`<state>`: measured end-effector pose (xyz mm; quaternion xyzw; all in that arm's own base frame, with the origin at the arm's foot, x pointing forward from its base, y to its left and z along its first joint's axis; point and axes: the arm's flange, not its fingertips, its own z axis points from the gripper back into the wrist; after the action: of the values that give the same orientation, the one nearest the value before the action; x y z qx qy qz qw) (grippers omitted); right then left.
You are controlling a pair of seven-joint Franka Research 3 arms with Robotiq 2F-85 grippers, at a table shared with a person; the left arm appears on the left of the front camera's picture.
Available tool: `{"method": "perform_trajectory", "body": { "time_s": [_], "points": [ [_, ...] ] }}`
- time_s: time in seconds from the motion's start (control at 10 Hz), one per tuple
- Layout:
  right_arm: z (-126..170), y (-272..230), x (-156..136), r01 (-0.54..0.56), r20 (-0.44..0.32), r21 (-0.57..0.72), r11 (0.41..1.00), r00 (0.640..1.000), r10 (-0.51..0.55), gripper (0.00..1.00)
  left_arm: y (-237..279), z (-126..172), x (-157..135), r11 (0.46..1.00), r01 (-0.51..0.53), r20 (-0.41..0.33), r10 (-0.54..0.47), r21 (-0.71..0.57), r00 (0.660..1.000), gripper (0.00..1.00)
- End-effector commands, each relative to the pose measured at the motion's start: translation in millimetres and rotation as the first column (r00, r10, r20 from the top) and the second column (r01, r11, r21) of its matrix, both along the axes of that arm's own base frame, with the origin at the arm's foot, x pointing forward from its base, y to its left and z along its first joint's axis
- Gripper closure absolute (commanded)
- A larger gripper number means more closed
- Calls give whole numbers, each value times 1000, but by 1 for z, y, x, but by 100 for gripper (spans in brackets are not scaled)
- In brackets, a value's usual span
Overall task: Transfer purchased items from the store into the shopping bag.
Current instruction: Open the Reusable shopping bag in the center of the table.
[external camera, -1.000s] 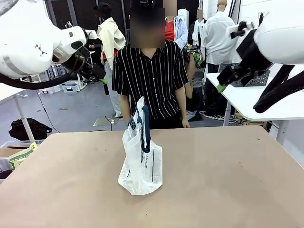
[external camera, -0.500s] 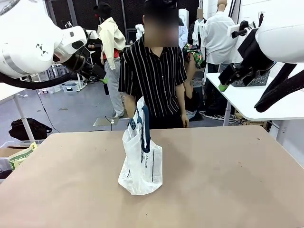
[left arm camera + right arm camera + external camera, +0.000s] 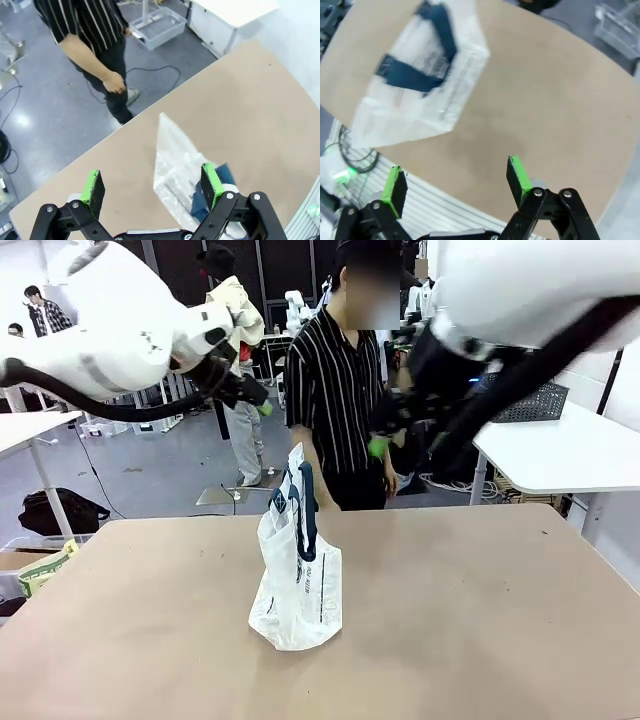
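Observation:
The shopping bag point(image 3: 297, 570), whitish crinkly plastic with navy handles, stands upright in the middle of the brown table point(image 3: 480, 620). It lies below my left gripper point(image 3: 152, 187) in the left wrist view as the bag point(image 3: 177, 160), and at the upper left as the bag point(image 3: 420, 75) in the right wrist view. My left gripper point(image 3: 255, 400) hangs open, high above the table's far left. My right gripper point(image 3: 385, 438) is open too, high beside the person, as the right wrist view point(image 3: 455, 182) confirms. The store, a dark grey lattice basket point(image 3: 535, 402), sits on a white side table. The purchased items are out of view.
A person in a striped shirt point(image 3: 340, 390) stands at the table's far edge, arms down, one hand point(image 3: 115, 82) hanging beside the leg. The white side table point(image 3: 560, 455) stands at the back right. A clear bin point(image 3: 157, 27) rests on the floor beyond.
Both arms have swung in toward the middle, the right one far to the left. The person has stepped a little to the right. The bag has not moved.

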<state>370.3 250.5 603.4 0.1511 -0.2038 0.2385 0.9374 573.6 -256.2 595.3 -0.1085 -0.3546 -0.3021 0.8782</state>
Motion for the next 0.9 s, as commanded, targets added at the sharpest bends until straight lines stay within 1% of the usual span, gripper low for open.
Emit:
{"method": "perform_trajectory", "body": {
  "time_s": [0.0,0.1,0.2,0.3,0.4,0.5,0.6,0.8],
  "points": [
    [-3,33,21,-42,-95,18,999,994,43,0,-13,-8,27,998,55,-71,-56,-24,996,0],
    [-13,57,26,-63,-125,43,997,990,68,0,-21,-21,33,998,59,-94,-61,-19,994,0],
    [-21,69,28,-68,-161,78,995,984,80,0,-31,-34,34,998,58,-119,-57,3,991,0],
    [-29,80,25,-73,-165,71,995,983,84,0,-34,-45,33,998,63,-144,-62,6,988,0],
    [-37,87,25,-53,-152,55,997,986,61,0,-33,-52,33,998,56,-154,-53,10,987,0],
    [-46,95,27,-39,-151,43,998,988,45,0,-32,-56,30,999,52,-163,-50,8,985,0],
    [-57,102,31,-50,-171,30,998,984,55,0,-31,-60,28,999,42,-166,-36,29,986,0],
    [-71,109,36,-42,-177,-11,999,983,40,0,-25,-64,24,999,26,-171,-19,39,985,0]
  ]
}}
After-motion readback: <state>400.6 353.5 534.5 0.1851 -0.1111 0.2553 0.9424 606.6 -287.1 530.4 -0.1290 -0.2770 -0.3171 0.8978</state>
